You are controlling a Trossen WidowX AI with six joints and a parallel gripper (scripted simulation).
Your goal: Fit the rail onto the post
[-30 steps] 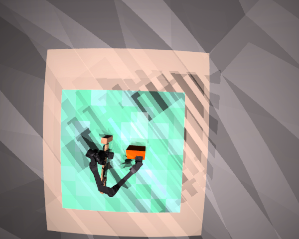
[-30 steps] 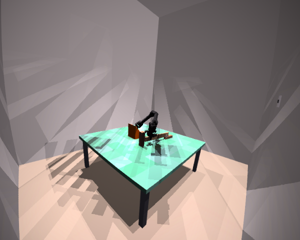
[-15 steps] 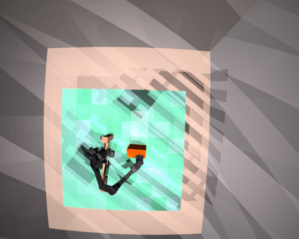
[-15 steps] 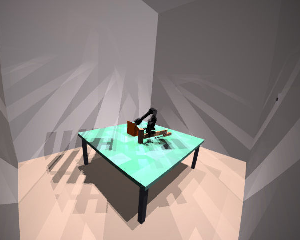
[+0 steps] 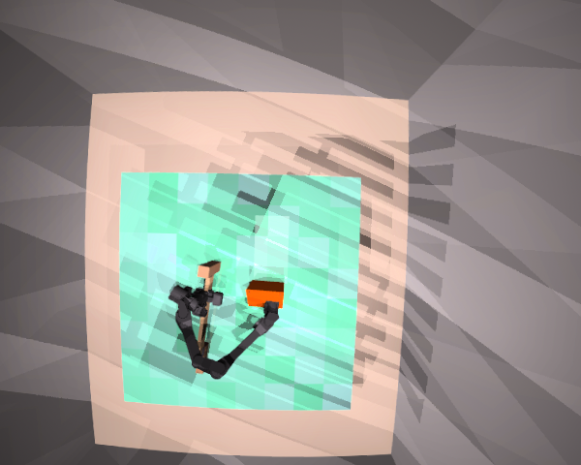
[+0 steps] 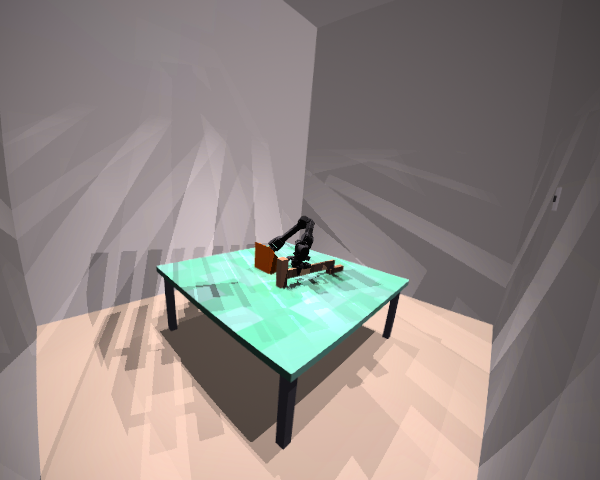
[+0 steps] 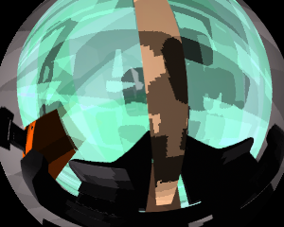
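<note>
The wooden post (image 5: 208, 271) (image 6: 281, 273) stands upright on the table. The long rail (image 5: 202, 332) (image 6: 321, 267) (image 7: 167, 95) runs from beside the post to the low footboard block (image 6: 337, 268), which is mostly hidden under the arm in the top view. My gripper (image 5: 206, 298) (image 6: 301, 268) (image 7: 161, 133) is shut on the rail, near its post end. That end is off the table and looks close against the post; a small gap cannot be ruled out. The rail looks roughly level. Pegs, holes and the bracket fit are too small or hidden to make out.
An orange block (image 5: 264, 294) (image 6: 264, 258) (image 7: 57, 137) stands beside the rail, close to the arm's base. The arm's links arch over the footboard end of the rail. The green table (image 5: 311, 370) (image 6: 290, 330) carries striped shadows.
</note>
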